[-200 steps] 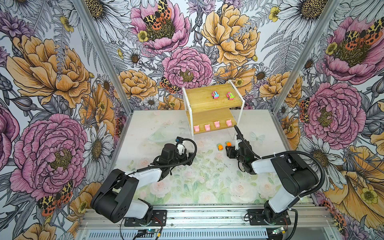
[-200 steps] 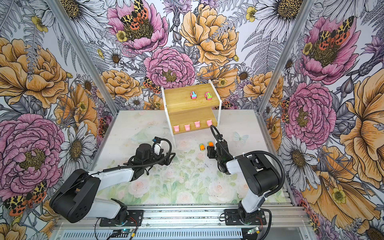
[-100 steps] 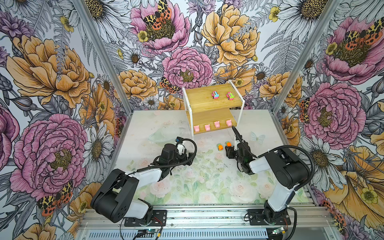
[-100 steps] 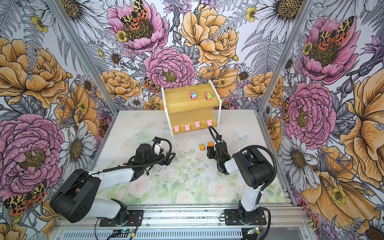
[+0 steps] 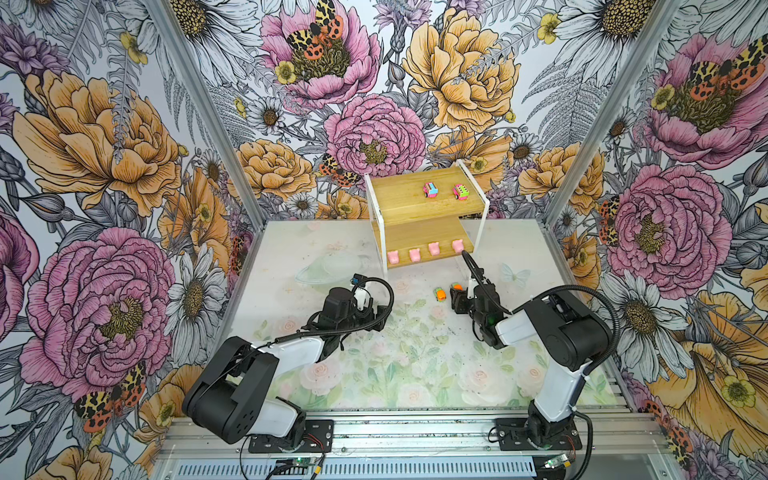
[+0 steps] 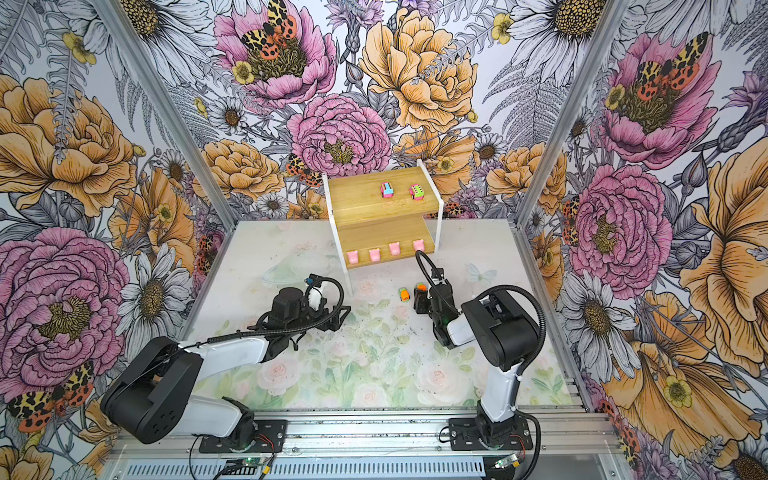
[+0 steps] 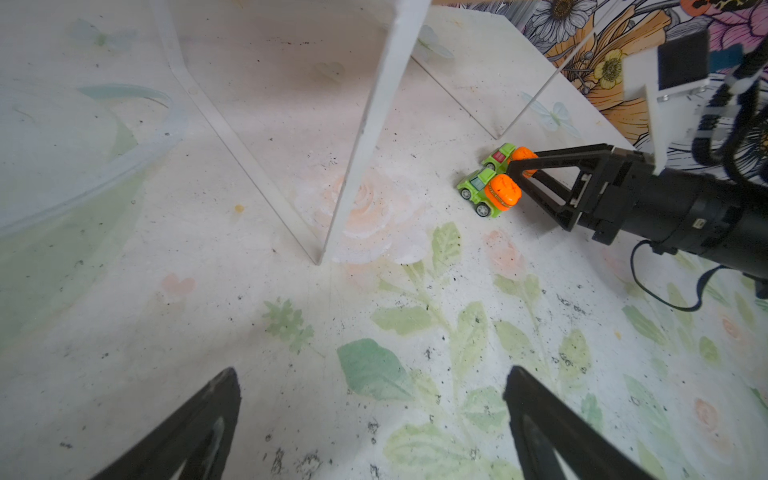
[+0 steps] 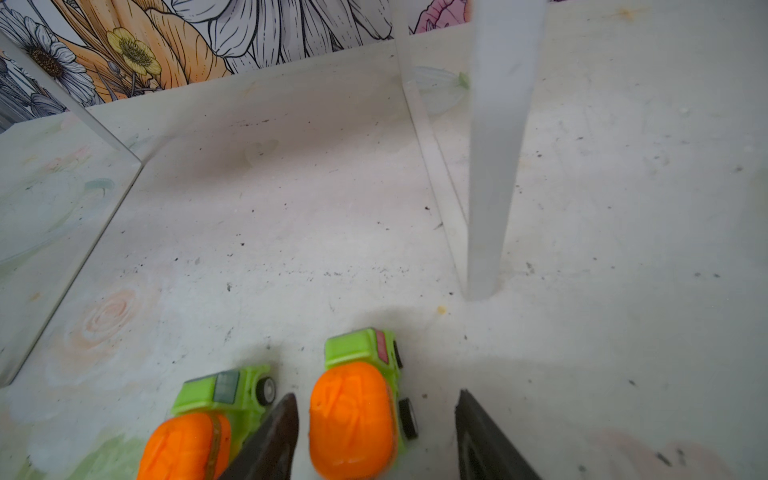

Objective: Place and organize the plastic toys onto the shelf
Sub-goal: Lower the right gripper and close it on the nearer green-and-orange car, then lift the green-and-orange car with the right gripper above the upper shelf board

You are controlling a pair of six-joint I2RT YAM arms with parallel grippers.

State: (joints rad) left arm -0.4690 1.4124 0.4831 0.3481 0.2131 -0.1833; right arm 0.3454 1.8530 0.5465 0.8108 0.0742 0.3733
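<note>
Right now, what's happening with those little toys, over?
Right gripper open, straddling one orange-and-green plastic toy car, not gripped. Left gripper open, empty. Second such car close beside one finger; white shelf leg ahead.

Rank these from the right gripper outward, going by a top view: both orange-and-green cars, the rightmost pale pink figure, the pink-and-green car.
1. Orange-and-green car, between the open jaws of the right gripper.
2. Second orange-and-green car, just left of the first.
3. Rightmost pale pink figure, on the lower board of the shelf.
4. Pink-and-green car, on the top board, farthest back.
</note>
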